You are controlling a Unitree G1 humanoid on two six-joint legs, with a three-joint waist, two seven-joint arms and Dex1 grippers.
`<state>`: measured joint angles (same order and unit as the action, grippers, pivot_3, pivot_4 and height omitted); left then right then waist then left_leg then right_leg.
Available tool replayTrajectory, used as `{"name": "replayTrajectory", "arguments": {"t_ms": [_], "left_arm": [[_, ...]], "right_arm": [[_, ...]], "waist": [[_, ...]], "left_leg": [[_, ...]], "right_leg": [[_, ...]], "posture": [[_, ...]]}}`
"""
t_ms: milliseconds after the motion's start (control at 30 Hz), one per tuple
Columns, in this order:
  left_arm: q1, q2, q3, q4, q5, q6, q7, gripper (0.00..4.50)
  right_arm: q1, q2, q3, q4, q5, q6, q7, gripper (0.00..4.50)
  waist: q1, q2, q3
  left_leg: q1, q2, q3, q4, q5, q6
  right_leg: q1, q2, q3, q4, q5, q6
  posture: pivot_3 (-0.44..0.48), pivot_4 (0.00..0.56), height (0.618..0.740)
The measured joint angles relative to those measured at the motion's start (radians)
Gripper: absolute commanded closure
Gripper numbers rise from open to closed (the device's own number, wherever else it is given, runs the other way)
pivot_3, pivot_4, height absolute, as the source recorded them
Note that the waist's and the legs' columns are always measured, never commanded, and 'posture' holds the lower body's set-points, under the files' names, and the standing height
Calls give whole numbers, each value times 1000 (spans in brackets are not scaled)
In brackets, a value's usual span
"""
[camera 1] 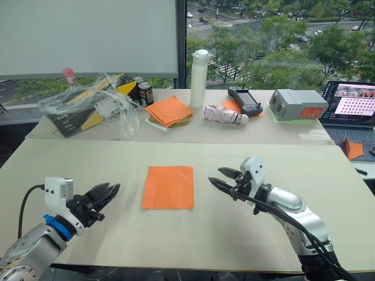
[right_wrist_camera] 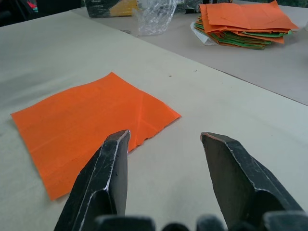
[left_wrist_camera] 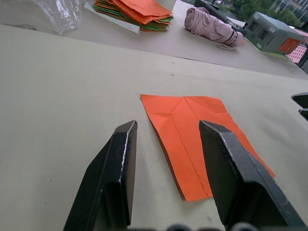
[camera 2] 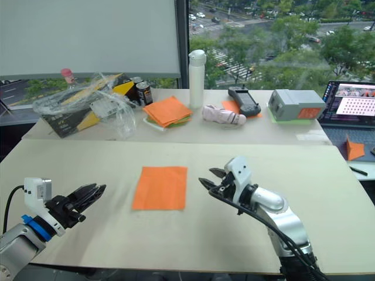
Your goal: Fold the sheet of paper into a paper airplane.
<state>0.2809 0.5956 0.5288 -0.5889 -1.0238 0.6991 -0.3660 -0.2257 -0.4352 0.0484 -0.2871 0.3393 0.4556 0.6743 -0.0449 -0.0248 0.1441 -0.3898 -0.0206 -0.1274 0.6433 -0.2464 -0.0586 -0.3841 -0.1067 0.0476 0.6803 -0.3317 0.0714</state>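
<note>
Lying flat, creased: sheet of paper [camera 1: 168, 187]

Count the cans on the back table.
2: both dark cans stand together behind the stack of orange and green sheets, one can in front, the other partly hidden behind it. More could be hidden by the plastic bag.

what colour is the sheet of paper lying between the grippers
Bright orange, plain; the sheet of paper shows best in the left eye view.

Bare table [camera 1: 76, 161] lies all around my sheet of paper [camera 1: 168, 187]. My left gripper [camera 1: 108, 192] waits at its 9 o'clock, my right gripper [camera 1: 224, 177] at 3, both partly open. At 12, close together, the paper stack [camera 1: 169, 111] and bottle [camera 1: 198, 70] stand beyond reach.
</note>
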Motion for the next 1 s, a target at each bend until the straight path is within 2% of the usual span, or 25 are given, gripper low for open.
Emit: {"name": "replayTrajectory", "arguments": {"t_ms": [233, 267, 433, 500, 767, 1000], "left_arm": [[-29, 0, -1, 12, -16, 2, 5, 2349], [-33, -1, -1, 15, -20, 2, 4, 2903], [-80, -19, -5, 39, 15, -29, 8, 4493], [-84, -21, -9, 42, 17, -31, 8, 4500], [-152, -31, -119, 62, 50, -16, 8, 4500], [-267, -44, -280, 158, 153, 1, 1, 4500]], "right_arm": [[8, 16, 8, -10, 0, 2, -11, 1881], [7, 18, 7, -10, 0, 6, -15, 2104], [-10, 56, -4, -10, 37, 22, -46, 3758], [-21, 56, -6, -7, 37, 29, -52, 4428], [-75, 91, 16, 22, 21, 31, -93, 4475], [-114, 126, 54, 68, -25, 30, -129, 4475]], "waist": [[0, 0, 0], [0, 0, 0], [-1, 0, 0], [0, 0, 0], [0, 0, 0], [-2, 0, 0]], "left_leg": [[0, 0, 0, 0, 0, 0], [0, 0, 0, 0, 0, 0], [0, 0, 0, 0, 0, 0], [0, 0, 0, 0, 0, 0], [0, 0, 0, 0, 0, 0], [0, 0, 0, 0, 0, 0]], "right_leg": [[0, 0, 0, 0, 0, 0], [0, 0, 0, 0, 0, 0], [0, 0, 0, 0, 0, 0], [0, 0, 0, 0, 0, 0], [0, 0, 0, 0, 0, 0], [0, 0, 0, 1, 0, 0]], "posture": [[0, 150, 740], [0, 150, 740], [0, 150, 740], [0, 150, 740], [0, 150, 740], [0, 150, 740]]}}
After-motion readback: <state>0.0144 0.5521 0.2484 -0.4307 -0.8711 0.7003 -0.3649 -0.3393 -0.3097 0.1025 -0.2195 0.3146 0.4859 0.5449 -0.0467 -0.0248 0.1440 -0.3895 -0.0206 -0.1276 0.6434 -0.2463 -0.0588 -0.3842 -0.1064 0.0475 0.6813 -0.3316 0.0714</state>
